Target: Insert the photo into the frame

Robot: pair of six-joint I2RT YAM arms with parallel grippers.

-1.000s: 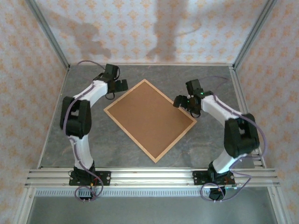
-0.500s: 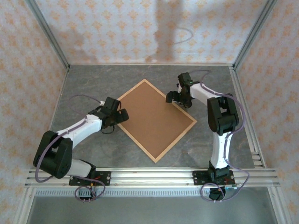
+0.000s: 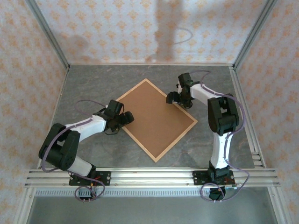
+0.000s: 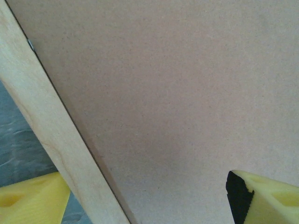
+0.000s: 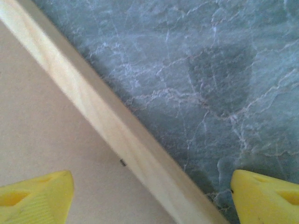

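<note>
The frame [image 3: 176, 142] lies flat on the table, turned like a diamond, its thin light wood strips around a brown backing board [image 3: 152, 119]. The photo is hidden. My left gripper [image 3: 124, 119] is low over the frame's left edge. In the left wrist view it [image 4: 145, 186] is open, one yellow finger [image 4: 32, 198] outside the strip [image 4: 51, 140] and the other over the board [image 4: 177, 93]. My right gripper [image 3: 176, 99] is over the upper right edge. In the right wrist view it [image 5: 152, 182] is open and straddles the strip [image 5: 107, 121] without touching it.
The grey marbled tabletop [image 3: 93, 84] runs all round the frame. Patterned walls and metal posts [image 3: 243, 46] close in the back and sides. An aluminium rail [image 3: 149, 175] with both arm bases runs along the near edge.
My left arm swung from beside the frame's upper left edge down to its left edge. My right gripper moved a little along the upper right edge. Both jaws narrowed slightly.
</note>
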